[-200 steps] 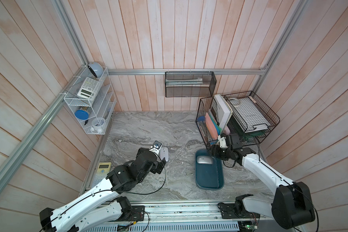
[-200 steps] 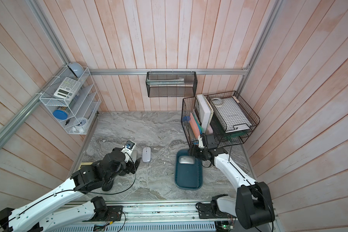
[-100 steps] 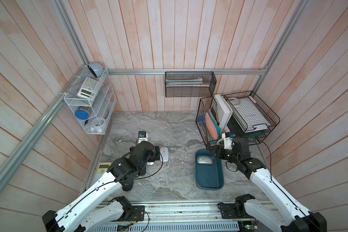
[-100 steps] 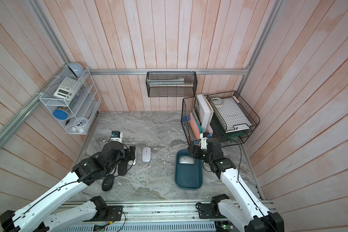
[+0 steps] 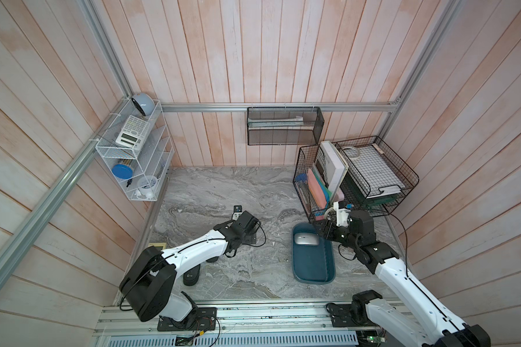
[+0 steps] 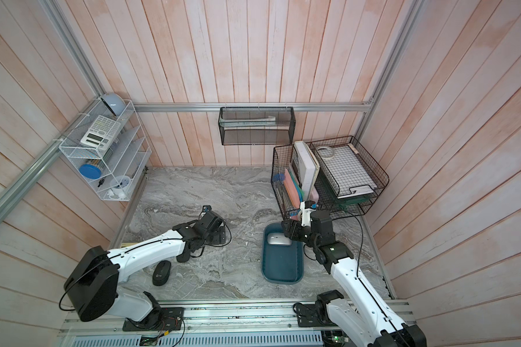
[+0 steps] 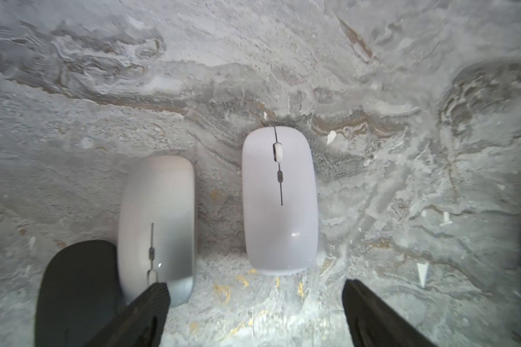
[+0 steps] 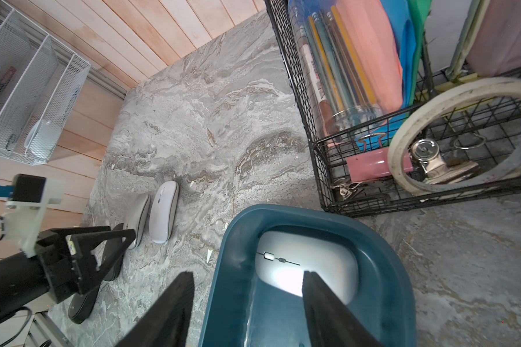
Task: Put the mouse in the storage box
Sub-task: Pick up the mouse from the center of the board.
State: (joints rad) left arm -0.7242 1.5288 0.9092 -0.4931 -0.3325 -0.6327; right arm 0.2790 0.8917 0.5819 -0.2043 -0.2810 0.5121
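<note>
Hides the white mouse and the grey mouse from both top views, under the left arm, well to the left of the storage box. Shows them only through the wrist cameras, side by side with a gap between. Cuts off the black mouse at the frame edge, right beside the grey one and partly behind a finger. Blows out the near part of the boxed mouse with glare in the right wrist view. Leaves unclear whether a right fingertip touches it.

Boxed mouse: flat inside the storage box at its far end, lying crosswise, wheel side up. Pale silver, low and rounded, with a thin dark centre line, a small wheel and a button.

Right gripper: over the far end of the storage box, fingers moderately apart, nothing gripped. Left gripper: well left of the storage box, fingers spread wide and empty, white mouse just ahead of the gap.
</note>
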